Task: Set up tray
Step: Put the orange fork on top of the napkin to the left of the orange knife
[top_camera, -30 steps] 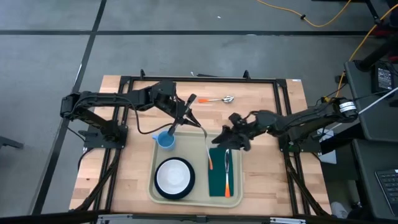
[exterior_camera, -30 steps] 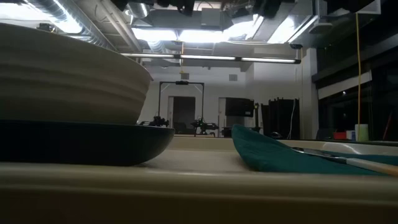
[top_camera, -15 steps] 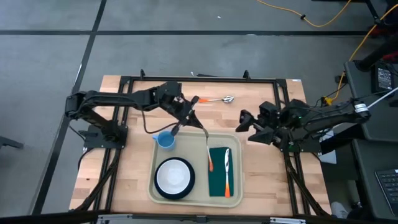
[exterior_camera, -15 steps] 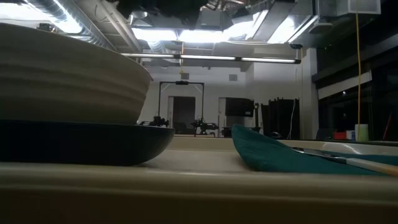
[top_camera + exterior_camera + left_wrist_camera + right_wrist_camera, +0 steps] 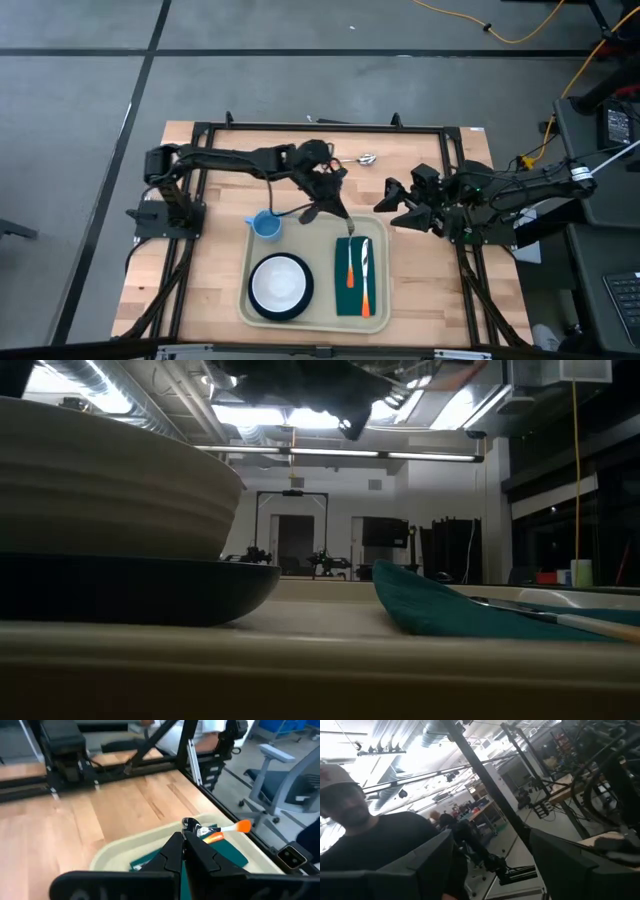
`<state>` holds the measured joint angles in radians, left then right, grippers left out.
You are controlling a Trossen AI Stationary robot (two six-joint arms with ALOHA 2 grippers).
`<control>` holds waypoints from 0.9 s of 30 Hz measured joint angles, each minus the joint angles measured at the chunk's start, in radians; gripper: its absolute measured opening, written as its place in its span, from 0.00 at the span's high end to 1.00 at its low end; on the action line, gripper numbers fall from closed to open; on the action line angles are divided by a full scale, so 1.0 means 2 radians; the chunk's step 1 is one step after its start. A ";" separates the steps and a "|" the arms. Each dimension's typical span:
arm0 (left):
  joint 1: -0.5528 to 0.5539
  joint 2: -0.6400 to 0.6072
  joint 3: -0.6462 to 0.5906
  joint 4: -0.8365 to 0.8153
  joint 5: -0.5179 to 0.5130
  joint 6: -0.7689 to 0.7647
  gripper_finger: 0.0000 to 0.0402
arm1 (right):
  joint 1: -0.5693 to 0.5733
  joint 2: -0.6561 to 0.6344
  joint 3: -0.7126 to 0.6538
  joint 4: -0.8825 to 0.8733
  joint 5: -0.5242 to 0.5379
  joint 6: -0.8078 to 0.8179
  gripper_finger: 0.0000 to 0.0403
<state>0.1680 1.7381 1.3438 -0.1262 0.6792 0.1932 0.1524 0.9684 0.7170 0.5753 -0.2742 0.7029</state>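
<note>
We see the left gripper [image 5: 343, 215] reached out over the far edge of the tray [image 5: 300, 235], its fingers [image 5: 175, 851] pressed together on the metal end of an orange-handled utensil [image 5: 220, 831]. In the left wrist view that utensil sticks out just past the fingertips, its orange handle hanging above the dark green napkin [image 5: 359, 277] that lies directly below and ahead of the gripper. The napkin sits in the tray's right part, with an orange-handled knife [image 5: 366, 270] lying on it lengthwise.

The tray itself rests on the wooden bench [image 5: 210, 280], beneath the left gripper and reaching from there toward the near edge. On the tray, well to the left of the gripper, we find a white bowl on a dark plate [image 5: 280, 286], and a blue cup [image 5: 265, 224] at the tray's far left corner. A spoon [image 5: 362, 158] lies on the bare bench beyond the gripper.

The right gripper [image 5: 392, 196] waits off the tray's far right corner, its fingers spread apart and holding nothing. Its wrist view shows a person in a dark shirt [image 5: 385, 850] in the room.
</note>
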 joint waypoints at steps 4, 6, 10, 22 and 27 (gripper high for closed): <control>0.001 0.037 0.028 -0.018 0.019 -0.021 1.00 | 0.000 0.000 0.000 -0.002 0.001 -0.002 0.33; 0.001 0.054 0.035 -0.020 0.032 -0.050 1.00 | 0.000 0.000 0.000 -0.002 0.001 -0.002 0.33; 0.000 0.079 0.042 -0.024 0.046 -0.075 1.00 | 0.000 0.000 0.000 -0.006 -0.002 -0.013 0.33; -0.004 0.139 0.042 -0.029 0.048 -0.142 1.00 | 0.000 0.000 0.000 -0.021 -0.008 -0.030 0.33; -0.017 0.147 0.041 -0.008 0.034 -0.151 1.00 | 0.000 0.000 0.000 -0.022 -0.009 -0.029 0.33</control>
<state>0.1343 2.0316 1.4259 -0.1413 0.7479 -0.1097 0.1524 0.9676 0.7170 0.5312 -0.2916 0.6440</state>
